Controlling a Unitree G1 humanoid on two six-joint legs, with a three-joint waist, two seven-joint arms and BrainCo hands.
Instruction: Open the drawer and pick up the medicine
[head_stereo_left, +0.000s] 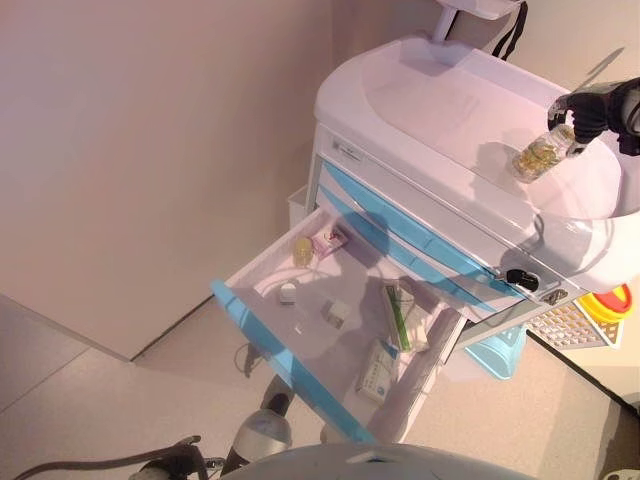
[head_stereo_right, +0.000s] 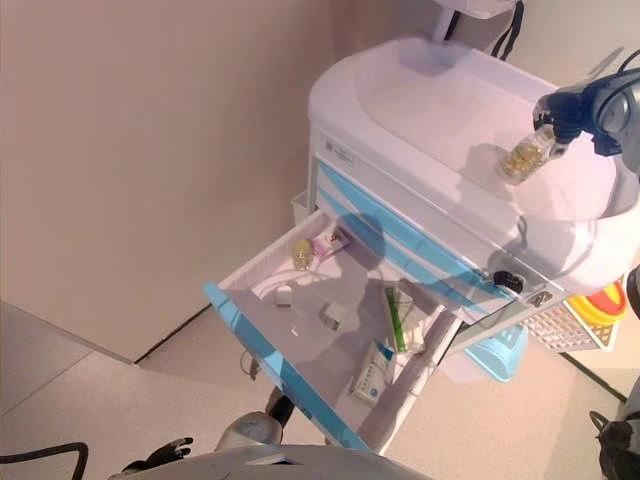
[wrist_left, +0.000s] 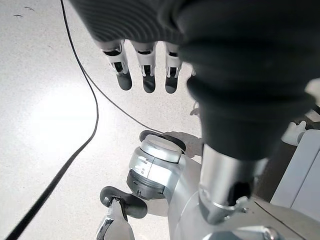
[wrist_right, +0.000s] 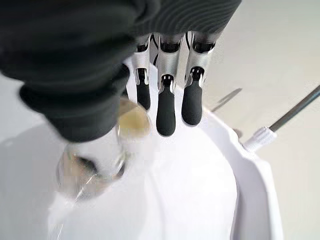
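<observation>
One clear medicine bottle sits gripped in the right hand, tilted just above the cart top.

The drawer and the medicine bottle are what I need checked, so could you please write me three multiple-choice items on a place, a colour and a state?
1. Where is the clear bottle of yellow capsules?
A. In the open drawer
B. In the right hand, over the cart top
C. On the floor

2. What colour is the drawer front?
A. Light blue
B. Red
C. Black

3. How does the drawer stand?
A. Shut
B. Taken off the cart
C. Pulled out

Key: 1 B, the right hand holds the bottle over the cart top. 2 A, the drawer front is light blue. 3 C, the drawer stands out, its contents showing.
</observation>
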